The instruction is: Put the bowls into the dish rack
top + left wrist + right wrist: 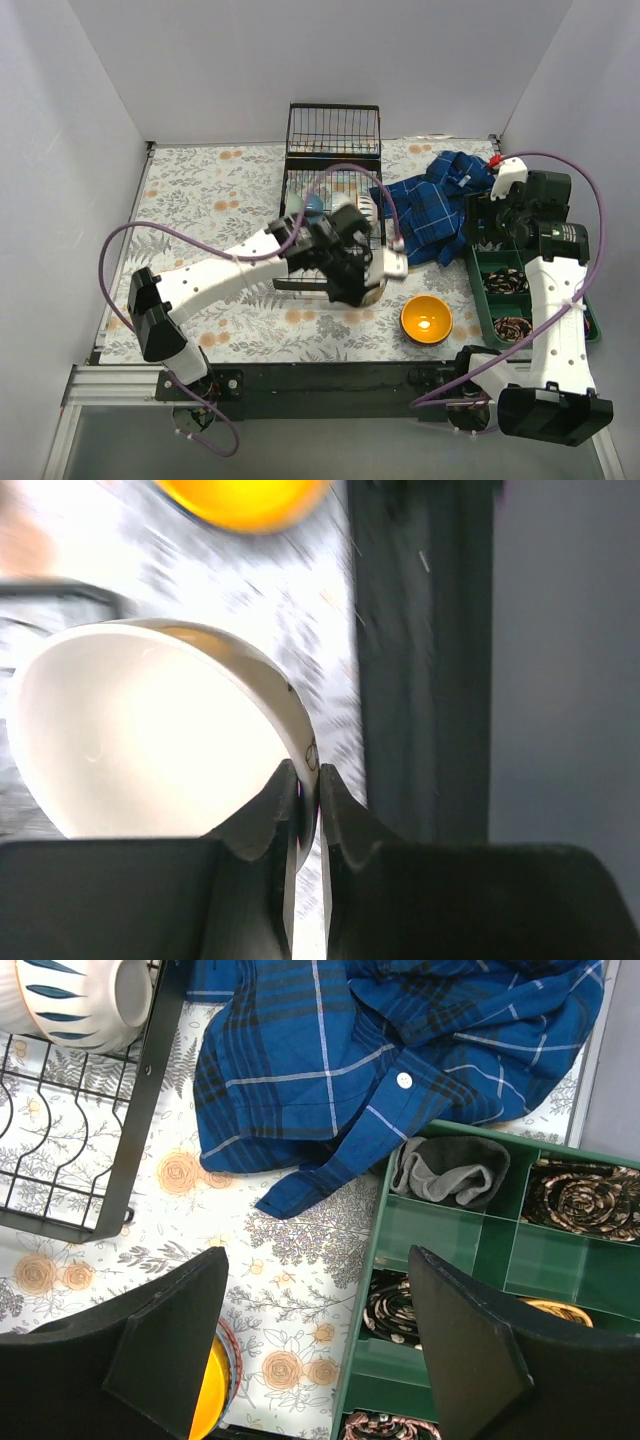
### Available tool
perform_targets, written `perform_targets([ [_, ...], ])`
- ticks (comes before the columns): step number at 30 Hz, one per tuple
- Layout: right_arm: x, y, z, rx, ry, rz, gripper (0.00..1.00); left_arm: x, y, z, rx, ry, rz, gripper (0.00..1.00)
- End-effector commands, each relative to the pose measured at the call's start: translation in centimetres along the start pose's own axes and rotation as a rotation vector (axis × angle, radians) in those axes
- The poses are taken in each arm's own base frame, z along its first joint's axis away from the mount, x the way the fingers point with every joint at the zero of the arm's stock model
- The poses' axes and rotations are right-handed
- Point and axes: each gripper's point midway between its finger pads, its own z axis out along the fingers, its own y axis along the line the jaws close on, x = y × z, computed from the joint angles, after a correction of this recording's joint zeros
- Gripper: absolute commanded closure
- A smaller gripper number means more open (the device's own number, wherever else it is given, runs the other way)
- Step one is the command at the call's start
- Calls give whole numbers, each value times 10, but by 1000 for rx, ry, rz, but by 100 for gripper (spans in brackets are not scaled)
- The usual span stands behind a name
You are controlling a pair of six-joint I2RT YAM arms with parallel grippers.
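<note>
Jaws of the left gripper [306, 805] are clamping the rim of the white bowl [140, 730], holding it seemingly edge-on at the dish rack's [335, 130] near corner, ready for the tines. The right gripper [315, 1260] is hovering, jaws apart, beside the green tray [440, 1235].

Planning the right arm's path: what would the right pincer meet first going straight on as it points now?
Probably the blue plaid shirt, whose cuff lies just ahead of the open right pincer. Depth is unclear: if it points steeply down, the flowered tablecloth between them comes first.
</note>
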Motion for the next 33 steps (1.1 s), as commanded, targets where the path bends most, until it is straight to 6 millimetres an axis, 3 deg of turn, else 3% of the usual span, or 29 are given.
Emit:
perform_targets([
  [1, -8, -2, -3, 6, 12, 5, 19, -80, 47, -68, -86, -348, 4, 100],
  [5, 14, -4, 4, 15, 79, 19, 20, -95, 95, -97, -141, -552, -144, 100],
  [6, 14, -5, 5, 19, 82, 22, 20, -84, 98, -83, -107, -558, -270, 100],
  [8, 4, -7, 6, 19, 70, 27, 20, -89, 110, -88, -77, -624, -323, 100],
  [9, -2, -7, 7, 14, 53, 16, 20, -87, 111, -77, -28, -619, -382, 100],
  [12, -13, -7, 11, -1, 26, 10, 20, -91, 119, -71, 61, -663, -538, 100],
  [16, -21, -7, 25, -34, 54, 62, 22, -110, 132, -84, 93, -828, -641, 100],
  [18, -34, -10, 24, -31, 31, 46, 22, -110, 135, -82, 121, -847, -709, 100],
  [21, -37, -22, 30, 13, 51, 26, 22, -110, 145, -85, 196, -949, -852, 100],
  [25, -33, -30, 34, 41, 74, 7, 21, -112, 152, -78, 278, -1024, -924, 100],
  [33, -12, -36, 40, 74, 136, -7, 22, -99, 191, -52, 327, -1115, -1242, 100],
])
